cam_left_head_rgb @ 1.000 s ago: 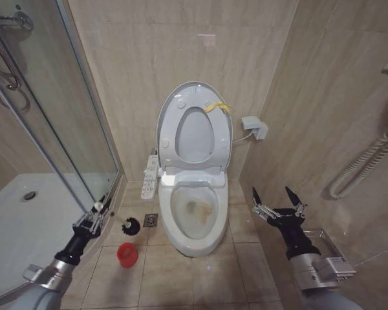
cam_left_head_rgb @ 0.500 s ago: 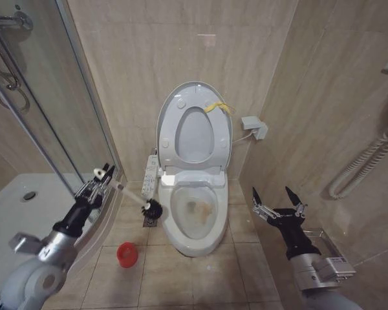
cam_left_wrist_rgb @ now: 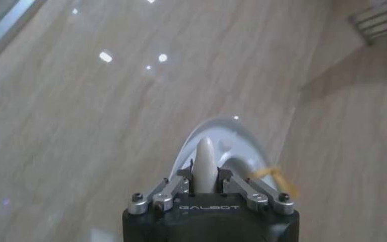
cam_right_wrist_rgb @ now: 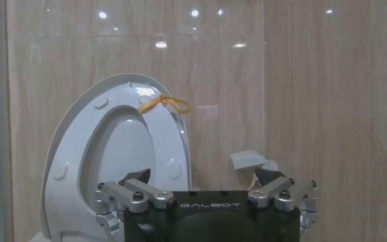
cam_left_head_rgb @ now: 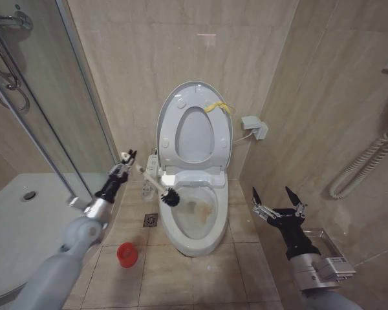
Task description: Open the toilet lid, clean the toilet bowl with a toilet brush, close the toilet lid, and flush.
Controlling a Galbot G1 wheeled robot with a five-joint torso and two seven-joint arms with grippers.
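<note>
A: Left tool [cam_left_head_rgb: 128, 160]?
B: Clamped on the handle end of the toilet brush [cam_left_head_rgb: 156, 184]. In the left wrist view the white stick sat pinched between the fingers [cam_left_wrist_rgb: 174, 184]. The tool was up at about 9 o'clock of the toilet, in front of the shower glass [cam_left_head_rgb: 45, 123].

A: Brush head?
B: Dark bristle head hung over the rim of the toilet bowl [cam_left_head_rgb: 195, 240], at the bowl's 10 o'clock edge. Handle slanted down from the tool toward it. Couldn't tell if the bristles touched the ceramic.

A: Lid?
B: Toilet lid [cam_left_head_rgb: 169, 106] was up, leaning against the back wall, with the seat ring [cam_left_head_rgb: 217, 139] raised against it. Yellow strap [cam_left_head_rgb: 218, 106] was at the lid's 1 o'clock rim. Brownish stains showed inside the bowl.

A: Right tool [cam_left_head_rgb: 277, 197]?
B: Wide open, gripping nothing, held off at the toilet's 3 o'clock, well apart from it. Its wrist camera faced the raised lid.

A: Other stuff?
B: Red cup holder [cam_left_head_rgb: 126, 253] on the floor at the bowl's 8 o'clock. Floor drain [cam_left_head_rgb: 150, 220] just beside the bowl. Remote panel [cam_left_head_rgb: 151, 169] by the toilet's 9 o'clock side.
</note>
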